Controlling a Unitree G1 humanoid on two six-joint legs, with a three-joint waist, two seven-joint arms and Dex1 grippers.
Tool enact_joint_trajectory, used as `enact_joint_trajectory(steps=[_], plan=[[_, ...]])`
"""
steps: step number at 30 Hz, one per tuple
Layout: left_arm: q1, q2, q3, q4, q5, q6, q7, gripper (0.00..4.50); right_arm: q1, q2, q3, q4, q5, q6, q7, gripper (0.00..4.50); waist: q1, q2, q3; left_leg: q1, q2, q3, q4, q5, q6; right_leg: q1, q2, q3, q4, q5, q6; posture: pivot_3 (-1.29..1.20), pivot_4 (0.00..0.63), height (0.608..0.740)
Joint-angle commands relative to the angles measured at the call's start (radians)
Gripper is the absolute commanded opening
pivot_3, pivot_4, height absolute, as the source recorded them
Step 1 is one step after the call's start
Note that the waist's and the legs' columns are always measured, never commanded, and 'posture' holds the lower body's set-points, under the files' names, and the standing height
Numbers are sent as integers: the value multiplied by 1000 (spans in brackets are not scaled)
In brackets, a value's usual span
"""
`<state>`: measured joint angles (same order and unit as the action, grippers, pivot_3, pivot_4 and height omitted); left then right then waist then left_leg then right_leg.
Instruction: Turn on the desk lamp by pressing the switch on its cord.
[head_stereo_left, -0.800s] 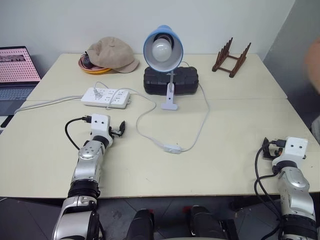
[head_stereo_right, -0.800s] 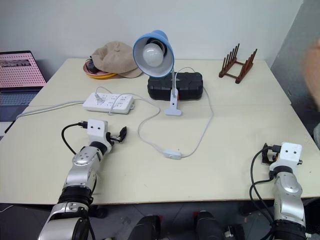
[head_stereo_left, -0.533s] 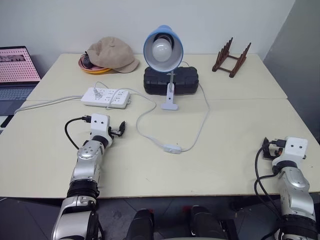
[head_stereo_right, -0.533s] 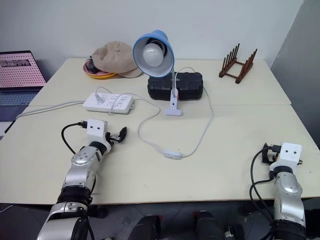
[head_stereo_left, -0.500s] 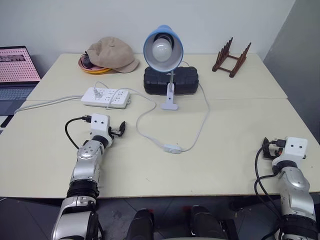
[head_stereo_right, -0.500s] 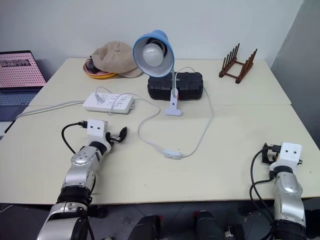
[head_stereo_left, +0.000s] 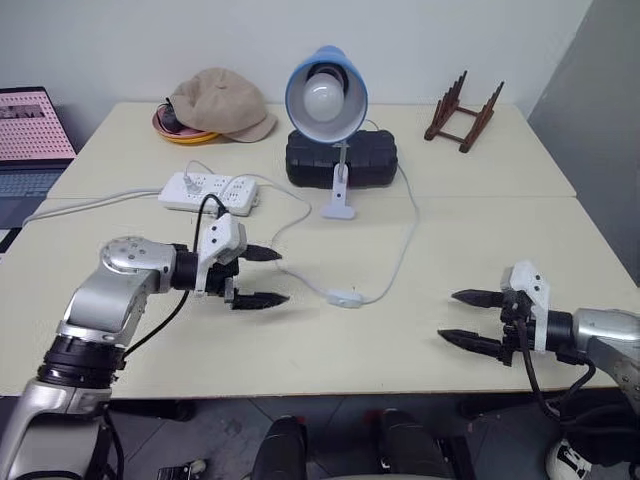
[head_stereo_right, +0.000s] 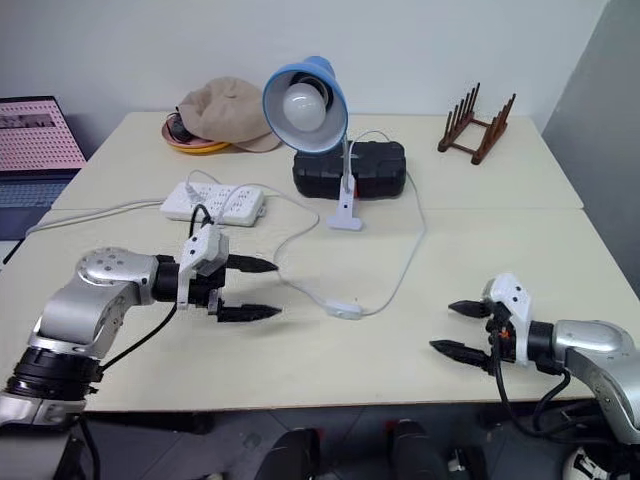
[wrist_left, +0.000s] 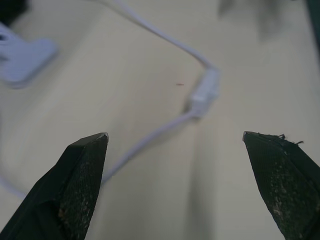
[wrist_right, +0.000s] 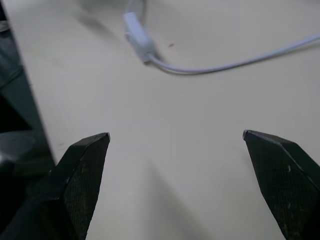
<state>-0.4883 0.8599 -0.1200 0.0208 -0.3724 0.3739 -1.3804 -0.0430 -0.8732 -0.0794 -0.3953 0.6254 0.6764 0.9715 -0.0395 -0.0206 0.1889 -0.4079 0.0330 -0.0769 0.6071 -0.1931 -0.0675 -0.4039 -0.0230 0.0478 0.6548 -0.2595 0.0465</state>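
Observation:
The desk lamp (head_stereo_left: 326, 95) stands at the back middle of the table, its light-blue shade and white bulb facing me, unlit. Its thin white cord (head_stereo_left: 405, 240) loops forward to the small white switch (head_stereo_left: 347, 297), which lies flat on the table. My left gripper (head_stereo_left: 283, 277) is open and empty, pointing at the switch from the left, a short gap away. My right gripper (head_stereo_left: 447, 316) is open and empty, pointing at the switch from the right and farther off. The left wrist view has the switch (wrist_left: 205, 93) ahead between the fingers. The right wrist view shows the switch (wrist_right: 137, 36) farther ahead.
A white power strip (head_stereo_left: 210, 190) lies behind the left gripper. A black case (head_stereo_left: 342, 160) sits behind the lamp's base. A tan cap (head_stereo_left: 220, 105), a wooden rack (head_stereo_left: 462, 112) and a laptop (head_stereo_left: 35, 130) are at the back and far left.
Both arms have swung inward over the table. Each gripper has turned sideways to point at the switch, the left ending near it, the right some way to its right.

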Motion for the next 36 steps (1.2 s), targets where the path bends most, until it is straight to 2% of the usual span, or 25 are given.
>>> enact_joint_trajectory(steps=[1,10,15,28,32,36], plan=[[-13,11,-12,-5,26,-54,-37,4500,-77,47,50,-25,-13,-1,-32,4482,-1,0,0,-1,0,0,0,0,0,-1,0,0,0,0,0,0,150,740],[-4,-47,11,13,49,-132,17,4500,-274,225,260,102,-193,-89,-93,4482,5,-1,1,-9,0,-1,1,0,0,-7,1,-2,1,3,6,0,150,740],[20,-44,27,-36,19,-103,17,4500,-354,280,355,249,-285,-173,-45,4482,5,-1,1,-9,0,-1,1,0,0,-8,1,-2,2,3,6,0,150,740],[76,-28,61,-119,-13,-58,30,4500,-451,400,434,464,-396,-297,27,4482,5,0,1,-8,1,-2,3,0,0,-8,2,-2,6,3,6,0,150,740],[85,-26,68,-125,-13,-55,31,4500,-457,405,426,490,-410,-321,38,3878,5,0,1,-8,1,-2,3,0,0,-7,2,-2,7,3,6,0,150,740],[92,-27,63,-125,-10,-66,38,4500,-455,411,414,492,-408,-320,45,2848,5,0,1,-7,1,-2,3,0,0,-8,2,-2,8,3,6,0,150,740]])
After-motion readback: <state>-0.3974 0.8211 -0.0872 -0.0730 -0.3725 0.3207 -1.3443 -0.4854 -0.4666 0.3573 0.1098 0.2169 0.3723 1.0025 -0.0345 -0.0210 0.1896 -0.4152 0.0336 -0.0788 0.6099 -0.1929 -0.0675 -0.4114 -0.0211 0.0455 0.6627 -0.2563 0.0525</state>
